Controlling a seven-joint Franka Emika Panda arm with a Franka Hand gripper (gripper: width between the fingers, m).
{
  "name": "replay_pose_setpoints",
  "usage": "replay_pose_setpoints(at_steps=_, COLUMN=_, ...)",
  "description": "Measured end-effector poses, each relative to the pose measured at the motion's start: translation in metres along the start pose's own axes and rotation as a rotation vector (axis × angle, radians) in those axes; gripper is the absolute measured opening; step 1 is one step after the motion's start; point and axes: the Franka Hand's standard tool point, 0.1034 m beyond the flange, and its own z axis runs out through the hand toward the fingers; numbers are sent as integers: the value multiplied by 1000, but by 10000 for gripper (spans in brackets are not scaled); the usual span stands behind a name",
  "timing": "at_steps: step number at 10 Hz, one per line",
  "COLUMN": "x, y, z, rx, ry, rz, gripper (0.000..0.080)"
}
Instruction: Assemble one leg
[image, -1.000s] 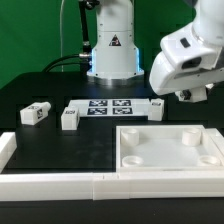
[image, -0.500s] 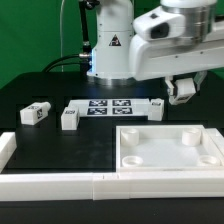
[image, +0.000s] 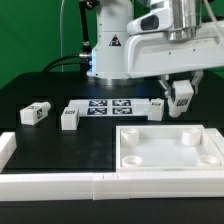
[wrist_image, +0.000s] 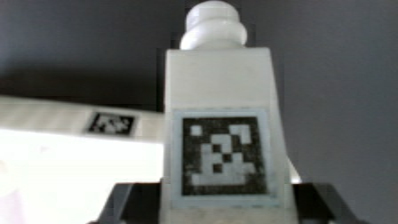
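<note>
Clearly, the claw (image: 181, 92) is clenched on one leg (image: 182, 98), up off the table (image: 60, 148), near the big white panel's (image: 160, 152) far edge. The leg's peg end points away from the claw, probably so it can go into a round corner hole.

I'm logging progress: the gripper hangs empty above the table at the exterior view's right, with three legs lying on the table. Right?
Not empty: the wrist view shows the fingers clamped on a leg, so the gripper holds it above the table. The rest stands.
</note>
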Motion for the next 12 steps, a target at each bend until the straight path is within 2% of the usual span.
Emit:
replay_pose_setpoints(at_steps=1, x=20, y=1, z=-13, rx=5, ry=2, rz=-12, gripper=292)
replay_pose_setpoints(at_steps=3, x=38, y=-3, z=-32, rx=16, ry=-12, rz=-11, gripper=292)
replay_pose_setpoints(at_steps=7, x=32, y=0, z=-24, rx=6, ry=28, rz=-12, gripper=292)
replay_pose_setpoints(at_steps=8, x=35, y=4, z=-23, rx=-3, ry=80, rz=-34, gripper=292)
replay_pose_setpoints(at_steps=12, x=35, y=4, z=-23, rx=-3, ry=80, rz=-34, gripper=292)
